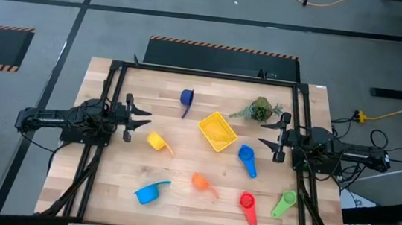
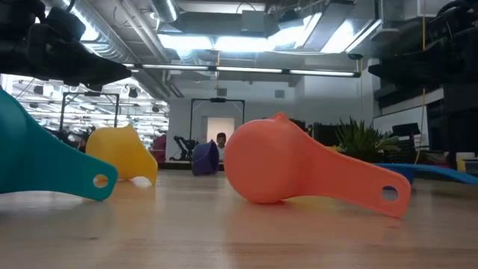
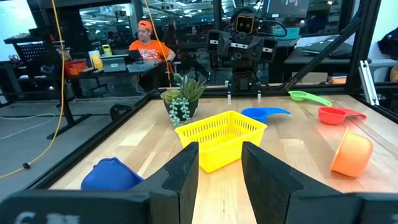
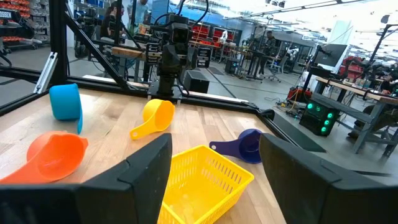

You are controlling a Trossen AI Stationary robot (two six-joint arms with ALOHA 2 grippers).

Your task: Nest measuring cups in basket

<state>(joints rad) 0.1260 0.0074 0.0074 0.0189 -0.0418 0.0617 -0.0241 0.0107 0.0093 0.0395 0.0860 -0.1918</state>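
The yellow basket (image 1: pixel 218 131) stands on the table near its middle, empty. Measuring cups lie scattered round it: dark blue (image 1: pixel 187 98) at the far side, yellow (image 1: pixel 156 141) at the left, blue (image 1: pixel 247 161) at the right, orange (image 1: pixel 202 182), light blue (image 1: pixel 149 192), red (image 1: pixel 247 204) and green (image 1: pixel 285 203) toward the near edge. My left gripper (image 1: pixel 143 118) is open at the table's left, above the surface, pointing at the basket (image 3: pixel 221 135). My right gripper (image 1: pixel 265 139) is open at the right, facing the basket (image 4: pixel 202 180).
A green plant sprig (image 1: pixel 260 110) stands at the far right, just beyond my right gripper. A dark metal frame (image 1: pixel 205 74) runs round the table's edges. People sit in the room beyond the table (image 3: pixel 146 46).
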